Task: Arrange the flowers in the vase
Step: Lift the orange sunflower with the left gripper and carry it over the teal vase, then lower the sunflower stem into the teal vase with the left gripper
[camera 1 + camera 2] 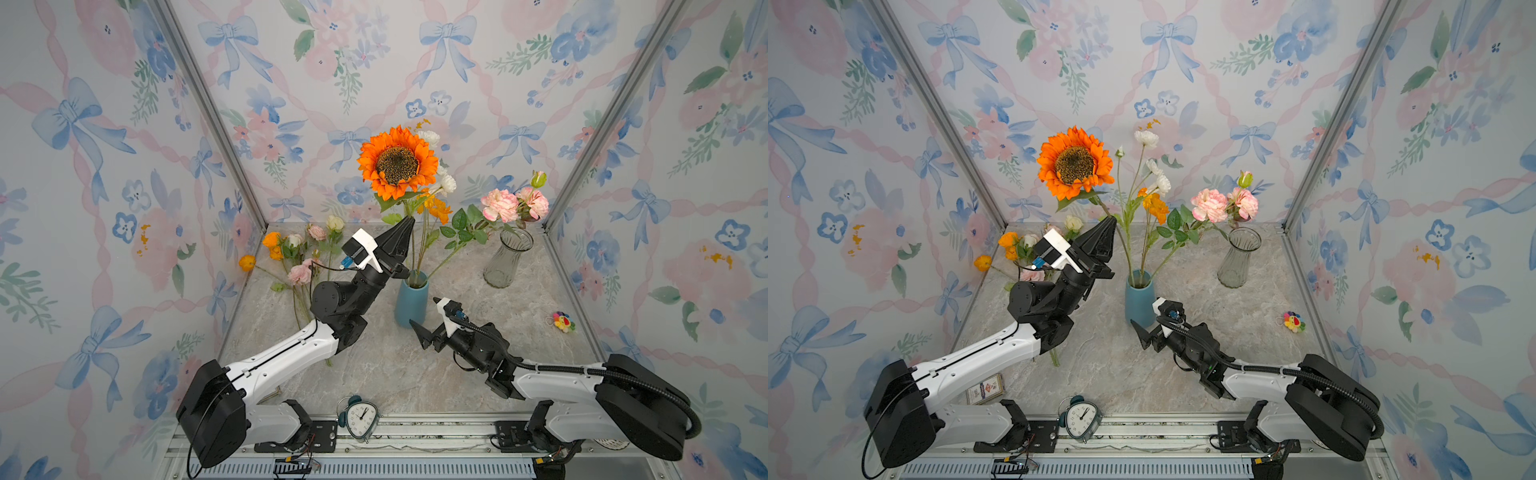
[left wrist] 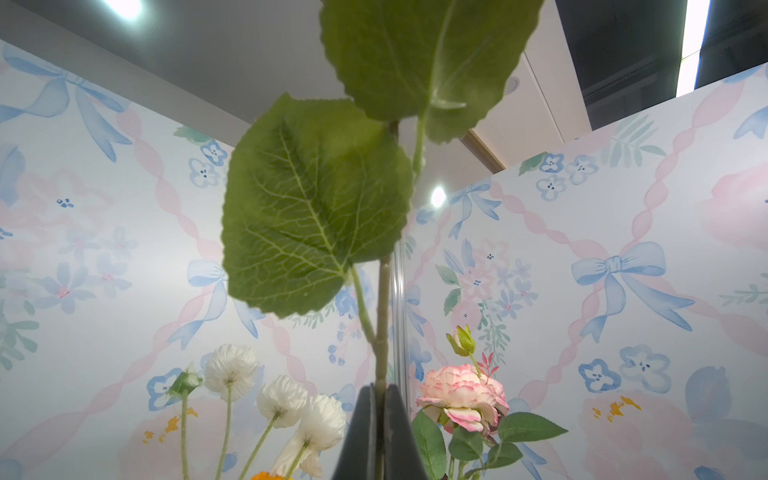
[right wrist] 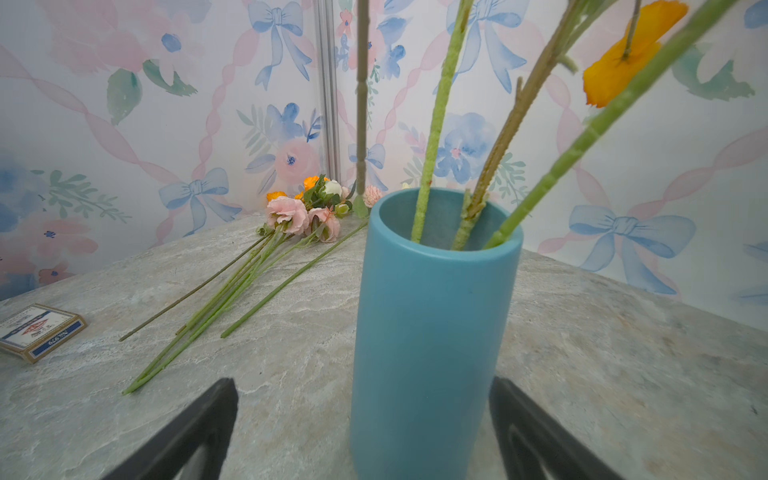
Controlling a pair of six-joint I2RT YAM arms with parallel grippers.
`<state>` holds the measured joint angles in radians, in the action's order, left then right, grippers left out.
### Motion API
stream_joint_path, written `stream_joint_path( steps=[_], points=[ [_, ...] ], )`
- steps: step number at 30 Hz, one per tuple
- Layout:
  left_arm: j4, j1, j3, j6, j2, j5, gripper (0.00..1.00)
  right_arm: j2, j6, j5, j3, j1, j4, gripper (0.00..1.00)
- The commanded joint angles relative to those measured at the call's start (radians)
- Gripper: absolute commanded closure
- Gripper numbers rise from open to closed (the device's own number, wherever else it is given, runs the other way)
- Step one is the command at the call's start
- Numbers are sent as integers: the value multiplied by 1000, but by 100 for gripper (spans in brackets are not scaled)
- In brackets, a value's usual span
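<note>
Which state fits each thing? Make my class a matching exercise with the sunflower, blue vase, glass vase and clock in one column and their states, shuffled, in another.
Things
1. sunflower
2. blue vase
3. glass vase
4. clock

States
A. empty, back right in both top views
B. at the front edge
C. stem pinched in the shut left gripper
D. holding several stems

Pairs: 1-C, 2-D, 3-A, 4-B
</note>
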<state>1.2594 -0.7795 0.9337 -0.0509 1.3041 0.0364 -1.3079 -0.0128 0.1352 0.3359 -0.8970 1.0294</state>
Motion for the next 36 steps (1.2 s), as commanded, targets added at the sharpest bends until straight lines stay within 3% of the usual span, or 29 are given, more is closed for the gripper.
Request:
stream_joint_path(
  steps=[1,20,36],
  points=[
    [145,-4,21,44,44,10,100,16,-15,1,-10,9,27,3],
    [604,-5,-152,-2,277,-56,100,21,-6,-11,-6,13,15,3],
    [608,-30,-351,11,293,-83,100,22,-5,-20,0,13,1,3]
  ],
)
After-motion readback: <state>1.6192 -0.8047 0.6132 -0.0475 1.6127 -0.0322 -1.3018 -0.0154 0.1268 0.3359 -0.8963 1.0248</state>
